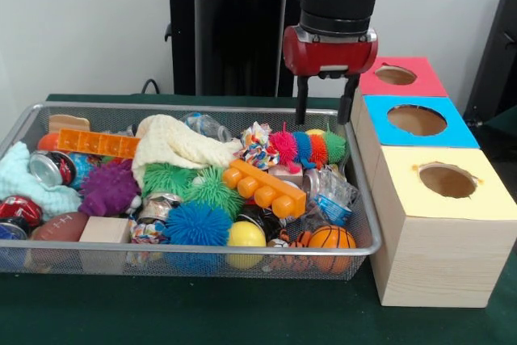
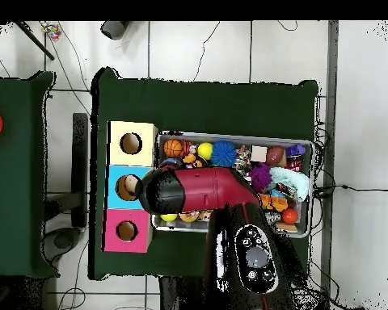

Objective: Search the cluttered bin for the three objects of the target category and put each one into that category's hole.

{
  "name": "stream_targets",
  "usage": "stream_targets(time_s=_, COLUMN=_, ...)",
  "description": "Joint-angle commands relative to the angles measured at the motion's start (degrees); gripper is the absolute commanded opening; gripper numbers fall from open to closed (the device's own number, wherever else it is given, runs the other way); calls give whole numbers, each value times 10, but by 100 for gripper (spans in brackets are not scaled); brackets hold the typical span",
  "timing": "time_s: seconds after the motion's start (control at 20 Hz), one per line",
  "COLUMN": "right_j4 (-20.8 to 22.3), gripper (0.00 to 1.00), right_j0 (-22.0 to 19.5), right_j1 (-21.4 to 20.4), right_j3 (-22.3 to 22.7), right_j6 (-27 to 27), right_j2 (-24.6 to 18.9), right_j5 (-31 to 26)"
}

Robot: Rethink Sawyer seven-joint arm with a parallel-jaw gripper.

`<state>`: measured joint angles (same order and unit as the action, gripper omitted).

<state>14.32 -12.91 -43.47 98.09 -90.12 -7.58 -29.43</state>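
The bin (image 1: pixel 24 123) lies below my fingers (image 1: pixel 326 109), which hang open and empty above the caterpillar toy (image 1: pixel 311 148); descending here, I'd likely snag neighbouring clutter.

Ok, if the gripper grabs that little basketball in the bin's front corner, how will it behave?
The basketball is round and looks smooth, so it would probably roll or squirt out of an off-centre pinch. It seems small, likely light. Neighbouring toys and the mesh bin wall may hem it in.

Robotics lab: green-covered tabletop (image 2: pixel 229 101), cables (image 2: pixel 229 48) trailing over a tiled floor (image 2: pixel 189 56), bare white wall (image 1: pixel 81 22) behind.
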Motion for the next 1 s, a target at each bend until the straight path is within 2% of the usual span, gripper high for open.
stream_targets(time_s=0.05, right_j4=15, gripper=100, right_j0=-17, right_j1=43, right_j3=35, right_j6=-53, right_j2=-22, right_j5=45)
stream_targets(time_s=0.3, right_j4=35, gripper=100, right_j0=10, right_j1=63, right_j3=54, right_j6=-88, right_j2=10, right_j5=103)
stream_targets(time_s=0.5, right_j4=24, gripper=100, right_j0=28, right_j1=60, right_j3=83, right_j6=-103, right_j2=17, right_j5=123)
stream_targets(time_s=0.75, right_j4=26, gripper=100, right_j0=53, right_j1=83, right_j3=101, right_j6=-115, right_j2=45, right_j5=174)
stream_targets(time_s=1.0, right_j4=20, gripper=100, right_j0=51, right_j1=89, right_j3=135, right_j6=-108, right_j2=37, right_j5=218)
